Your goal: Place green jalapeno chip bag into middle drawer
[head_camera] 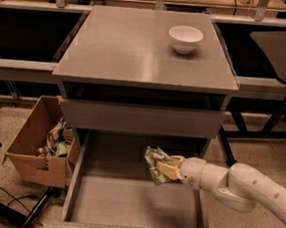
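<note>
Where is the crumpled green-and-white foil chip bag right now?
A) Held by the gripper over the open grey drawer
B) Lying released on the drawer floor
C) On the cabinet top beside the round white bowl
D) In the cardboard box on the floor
A: the gripper is shut on the green-and-white foil chip bag, holding it over the right side of the open grey drawer.

One view. Looks down from high in front of the grey cabinet (138, 50), facing its drawers, fairly near. Catches the gripper (164, 169) low, right of centre, clasping the green jalapeno chip bag (153, 158) above the open middle drawer (125, 204); white bowl (185, 39) well beyond it, cardboard box (29, 151) left of it.
</note>
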`<move>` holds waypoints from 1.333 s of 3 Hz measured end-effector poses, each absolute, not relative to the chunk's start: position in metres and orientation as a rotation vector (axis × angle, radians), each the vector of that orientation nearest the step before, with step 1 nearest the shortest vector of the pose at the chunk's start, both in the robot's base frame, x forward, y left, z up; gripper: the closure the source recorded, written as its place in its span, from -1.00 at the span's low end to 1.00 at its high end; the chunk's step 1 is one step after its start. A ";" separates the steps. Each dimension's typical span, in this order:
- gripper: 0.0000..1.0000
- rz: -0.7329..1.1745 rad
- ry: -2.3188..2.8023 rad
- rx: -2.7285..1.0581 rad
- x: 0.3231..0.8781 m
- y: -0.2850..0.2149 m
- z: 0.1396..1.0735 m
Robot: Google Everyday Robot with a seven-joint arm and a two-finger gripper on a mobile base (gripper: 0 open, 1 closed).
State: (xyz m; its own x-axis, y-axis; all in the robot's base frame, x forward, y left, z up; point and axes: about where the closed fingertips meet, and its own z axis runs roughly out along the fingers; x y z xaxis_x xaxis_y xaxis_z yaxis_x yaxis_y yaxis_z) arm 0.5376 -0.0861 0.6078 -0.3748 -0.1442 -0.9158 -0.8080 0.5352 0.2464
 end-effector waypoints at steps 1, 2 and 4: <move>1.00 1.039 1.828 -0.762 0.558 -0.054 0.543; 1.00 1.101 1.824 -0.746 0.548 -0.044 0.503; 0.24 1.116 1.827 -0.738 0.544 -0.042 0.495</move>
State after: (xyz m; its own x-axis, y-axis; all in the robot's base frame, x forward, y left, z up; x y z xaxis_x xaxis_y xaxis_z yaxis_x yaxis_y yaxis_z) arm 0.5441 -0.0416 0.4948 -0.4649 -0.0521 -0.8838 -0.8102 0.4276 0.4009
